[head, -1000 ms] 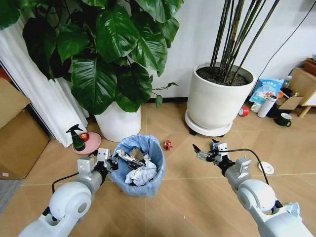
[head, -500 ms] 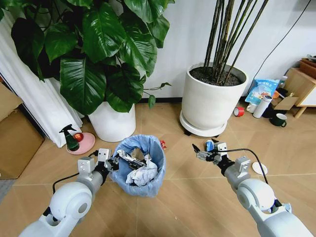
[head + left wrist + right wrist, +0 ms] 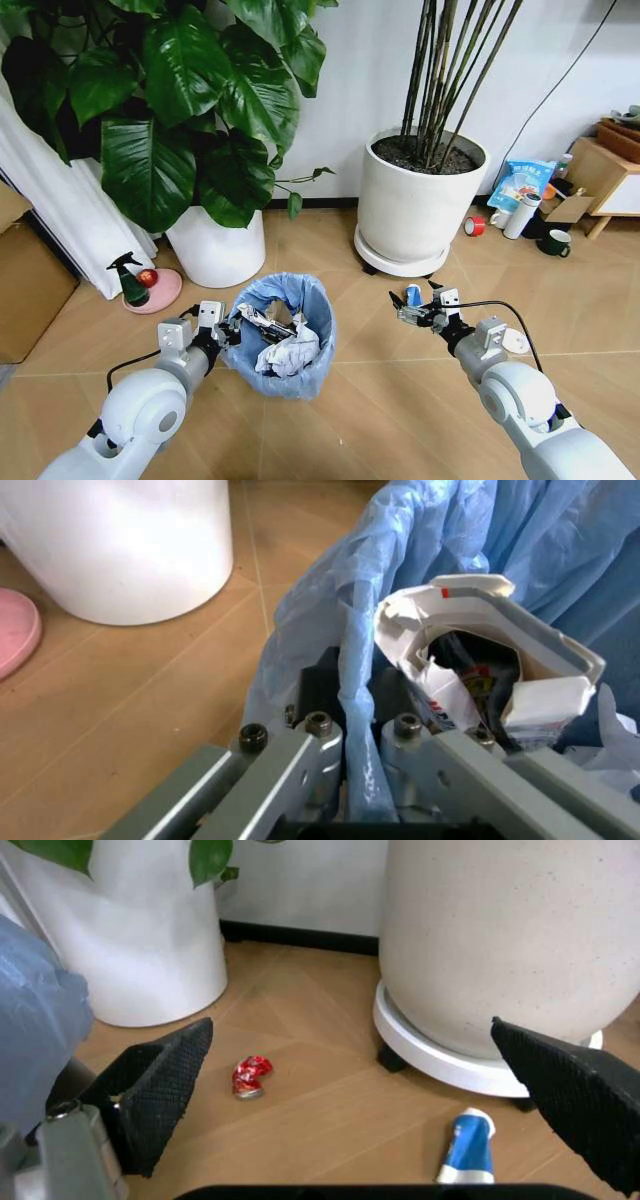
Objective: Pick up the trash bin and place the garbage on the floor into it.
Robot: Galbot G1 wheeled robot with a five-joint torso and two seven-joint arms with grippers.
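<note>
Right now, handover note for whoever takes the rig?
Left gripper is shut on the trash bin rim, pinching the blue liner. The bin already holds paper wads and a carton.
Right gripper is open and empty, above the floor.
Left on the floor: blue-and-white tube, crumpled red can, both near the big white pot, and a white round lid by the right arm.

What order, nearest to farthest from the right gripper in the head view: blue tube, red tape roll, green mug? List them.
1. Blue tube, just beyond the right gripper.
2. Red tape roll, beside the bamboo pot.
3. Green mug, far right.
</note>
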